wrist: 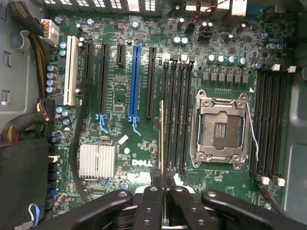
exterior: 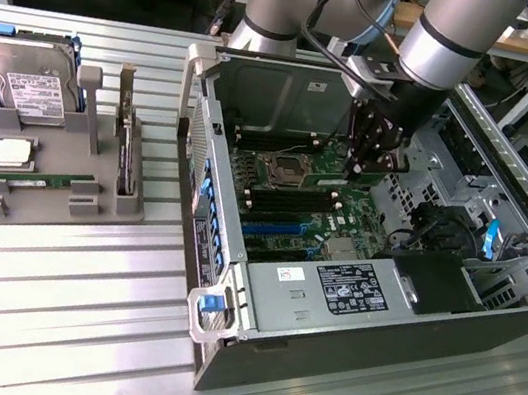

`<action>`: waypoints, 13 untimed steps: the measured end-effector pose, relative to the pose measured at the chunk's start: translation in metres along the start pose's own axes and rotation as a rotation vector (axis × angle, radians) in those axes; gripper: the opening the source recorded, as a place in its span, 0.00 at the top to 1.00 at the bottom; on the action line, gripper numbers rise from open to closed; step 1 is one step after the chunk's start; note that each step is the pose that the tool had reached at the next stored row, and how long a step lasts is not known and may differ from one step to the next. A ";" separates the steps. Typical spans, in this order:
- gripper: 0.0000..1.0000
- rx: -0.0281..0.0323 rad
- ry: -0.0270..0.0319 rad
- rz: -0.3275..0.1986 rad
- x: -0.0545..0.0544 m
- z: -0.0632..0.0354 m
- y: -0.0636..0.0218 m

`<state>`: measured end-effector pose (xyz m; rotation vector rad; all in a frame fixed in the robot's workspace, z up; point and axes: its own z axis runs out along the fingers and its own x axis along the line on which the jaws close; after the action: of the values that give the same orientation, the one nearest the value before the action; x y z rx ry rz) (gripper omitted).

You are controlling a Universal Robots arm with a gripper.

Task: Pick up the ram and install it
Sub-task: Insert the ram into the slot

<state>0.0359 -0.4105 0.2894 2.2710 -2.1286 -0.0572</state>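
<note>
My gripper [exterior: 362,173] is down inside the open computer case, over the green motherboard [exterior: 294,198]. In the wrist view the gripper [wrist: 163,178] is shut on the ram [wrist: 161,139], seen edge-on as a thin pale strip between the black fingers [wrist: 152,201]. The strip runs alongside the outermost of several black memory slots [wrist: 177,115] next to the CPU socket [wrist: 221,129]. Whether it touches a slot I cannot tell. A second ram stick [exterior: 29,180] stands on its long edge in the grey holder tray [exterior: 49,212] at the exterior view's left.
The tray also carries a silver hard drive [exterior: 30,82], a CPU chip [exterior: 10,152] and an upright expansion card [exterior: 128,149]. Around the gripper are case walls, a power supply [exterior: 330,290], another slot bank [wrist: 268,120], a blue card slot [wrist: 134,81] and cables [wrist: 24,124].
</note>
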 end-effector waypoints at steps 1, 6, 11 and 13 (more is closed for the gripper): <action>0.88 0.0000 0.0000 0.000 0.000 0.0009 0.0000; 0.88 0.0000 0.0001 0.000 0.000 0.0062 -0.0003; 0.88 0.0000 0.0000 0.000 0.000 0.0114 -0.0005; 0.88 0.0000 0.0000 0.000 0.000 0.0133 -0.0006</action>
<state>0.0359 -0.4105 0.2760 2.2709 -2.1286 -0.0572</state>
